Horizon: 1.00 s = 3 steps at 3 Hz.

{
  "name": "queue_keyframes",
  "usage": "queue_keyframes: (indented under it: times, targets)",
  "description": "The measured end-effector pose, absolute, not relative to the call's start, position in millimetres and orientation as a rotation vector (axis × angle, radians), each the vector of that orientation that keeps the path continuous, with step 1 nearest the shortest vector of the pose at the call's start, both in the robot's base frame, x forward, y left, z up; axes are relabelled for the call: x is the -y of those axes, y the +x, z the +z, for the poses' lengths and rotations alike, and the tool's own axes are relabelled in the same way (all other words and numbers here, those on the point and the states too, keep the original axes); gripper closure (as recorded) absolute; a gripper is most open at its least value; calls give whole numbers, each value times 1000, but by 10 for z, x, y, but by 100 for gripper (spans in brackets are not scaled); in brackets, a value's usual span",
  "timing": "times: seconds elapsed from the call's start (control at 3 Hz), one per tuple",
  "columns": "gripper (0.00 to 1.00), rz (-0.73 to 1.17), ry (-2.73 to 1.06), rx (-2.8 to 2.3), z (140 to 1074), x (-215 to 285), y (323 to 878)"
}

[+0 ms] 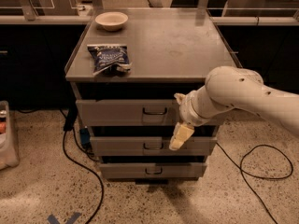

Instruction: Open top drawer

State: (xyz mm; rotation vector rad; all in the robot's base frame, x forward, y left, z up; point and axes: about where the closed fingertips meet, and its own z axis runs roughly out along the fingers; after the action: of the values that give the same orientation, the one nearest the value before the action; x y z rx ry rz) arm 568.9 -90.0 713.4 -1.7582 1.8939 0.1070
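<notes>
The top drawer (121, 112) is a wide grey panel under the cabinet top, with a small dark wire handle (154, 111) at its centre. It sticks out a little from the cabinet front. Two narrower grey drawers sit below it, the middle (131, 145) and the bottom (135, 171). My gripper (180, 135) hangs from the white arm just right of the handle, its pale fingers pointing down over the middle drawer's front. It holds nothing that I can see.
The grey cabinet top (177, 45) carries a blue snack bag (110, 58) and a white bowl (111, 20). Black cables (77, 160) run across the speckled floor left and right of the cabinet. A bin (5, 134) stands at far left. Dark counters stand behind.
</notes>
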Motion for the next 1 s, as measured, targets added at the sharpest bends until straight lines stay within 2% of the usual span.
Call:
queue_keyframes:
  times: [1.0]
  targets:
    - [0, -26, -1796, -1863, 6835, 713, 5971]
